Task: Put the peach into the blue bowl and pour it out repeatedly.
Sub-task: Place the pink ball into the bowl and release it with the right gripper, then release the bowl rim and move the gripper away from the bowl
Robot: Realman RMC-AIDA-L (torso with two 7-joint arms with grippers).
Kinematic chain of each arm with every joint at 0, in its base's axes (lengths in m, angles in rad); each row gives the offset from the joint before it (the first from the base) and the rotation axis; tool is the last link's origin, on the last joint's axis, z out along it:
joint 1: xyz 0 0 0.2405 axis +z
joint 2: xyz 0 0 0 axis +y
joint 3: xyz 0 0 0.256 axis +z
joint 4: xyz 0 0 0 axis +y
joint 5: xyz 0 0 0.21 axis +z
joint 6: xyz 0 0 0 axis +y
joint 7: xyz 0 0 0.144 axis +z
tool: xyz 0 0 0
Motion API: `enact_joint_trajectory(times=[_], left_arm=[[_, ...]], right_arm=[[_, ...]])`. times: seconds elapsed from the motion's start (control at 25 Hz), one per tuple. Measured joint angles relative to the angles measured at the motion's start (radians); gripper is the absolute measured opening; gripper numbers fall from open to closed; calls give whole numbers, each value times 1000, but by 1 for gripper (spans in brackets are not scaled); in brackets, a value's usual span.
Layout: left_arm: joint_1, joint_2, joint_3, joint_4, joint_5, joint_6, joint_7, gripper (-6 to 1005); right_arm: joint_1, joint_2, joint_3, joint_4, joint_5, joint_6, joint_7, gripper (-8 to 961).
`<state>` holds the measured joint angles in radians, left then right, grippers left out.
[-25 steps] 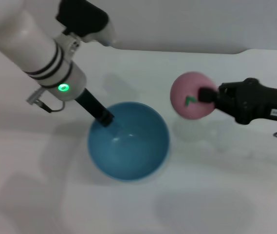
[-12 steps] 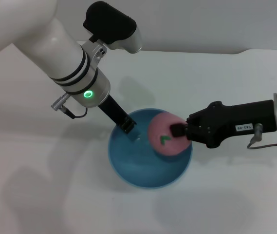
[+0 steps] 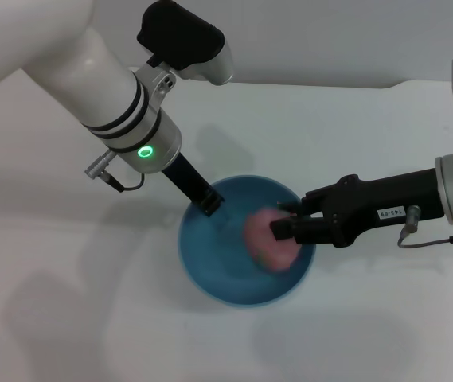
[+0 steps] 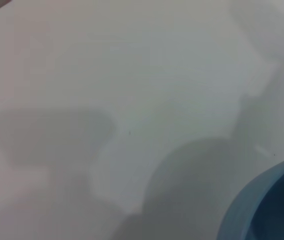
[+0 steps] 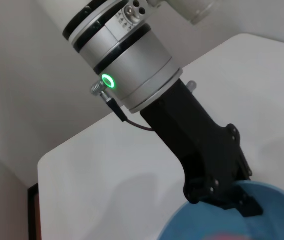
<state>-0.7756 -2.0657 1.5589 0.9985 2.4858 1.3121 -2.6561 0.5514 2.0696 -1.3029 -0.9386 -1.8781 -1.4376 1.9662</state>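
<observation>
A: Why is the left tool on the bowl?

B: It's clamped on the far rim, I'd say to steady it for the peach. The bowl sits near the tabletop middle.

A: And the peach?

B: Inside the bowl, against its right wall. The right tool is at it, reaching over the right rim; I cannot tell whether it grips or has let go.

A: Obstacles?

B: Only the tools, close together over the bowl.

You're looking down at a plain white worktop with soft grey shadows lying across it. Behind it runs a pale wall. From the right wrist view, a dark reddish strip shows beside the worktop's corner.
</observation>
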Motion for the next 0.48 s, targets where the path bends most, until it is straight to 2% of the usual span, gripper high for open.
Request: enact_joint_trajectory(times=[0.16,0.32,0.48], left_arm=[[-1,0,1,0,0,-1,2,-1],[-1,-1,1,0,-1,-1,2,-1],[0,-3,22,-1,-8,-5,-4,-1]], right_arm=[[0,0,-4,-5,-1,0,13,343],[-16,0,43,-16,17,3,20,362],[-60,0,195,16,100,29,21,371]])
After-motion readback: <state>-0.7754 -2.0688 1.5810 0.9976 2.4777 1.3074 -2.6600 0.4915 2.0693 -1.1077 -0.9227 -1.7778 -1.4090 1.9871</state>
